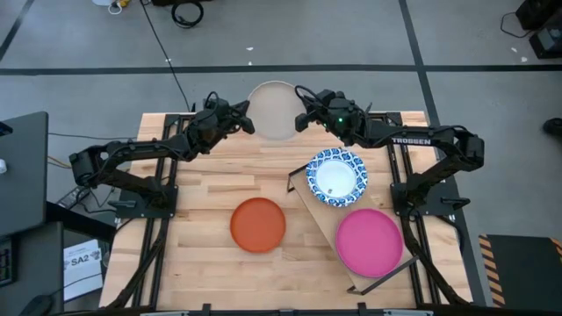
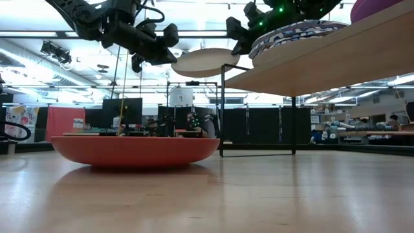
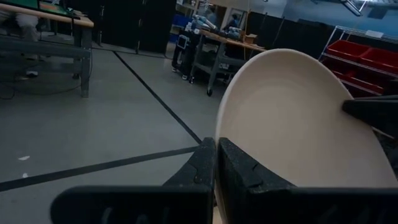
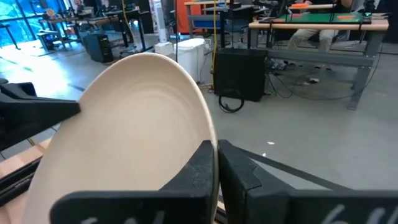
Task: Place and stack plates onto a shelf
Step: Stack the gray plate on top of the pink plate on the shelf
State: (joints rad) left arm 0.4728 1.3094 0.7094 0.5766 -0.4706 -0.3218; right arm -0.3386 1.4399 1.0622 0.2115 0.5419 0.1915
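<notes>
Two grippers, left gripper (image 1: 245,122) and right gripper (image 1: 301,120), both clamping opposite rims of one cream plate (image 1: 274,110) beyond the shelf (image 1: 327,218).

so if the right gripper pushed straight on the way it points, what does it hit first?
The cream plate it is already shut on at the rim, then most likely the left gripper clamped on the opposite edge; exact alignment is hard to judge.

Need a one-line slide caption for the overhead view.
Both grippers, left gripper and right gripper, clamp opposite rims of a round cream-white plate, held aloft at the table's far edge.
</notes>
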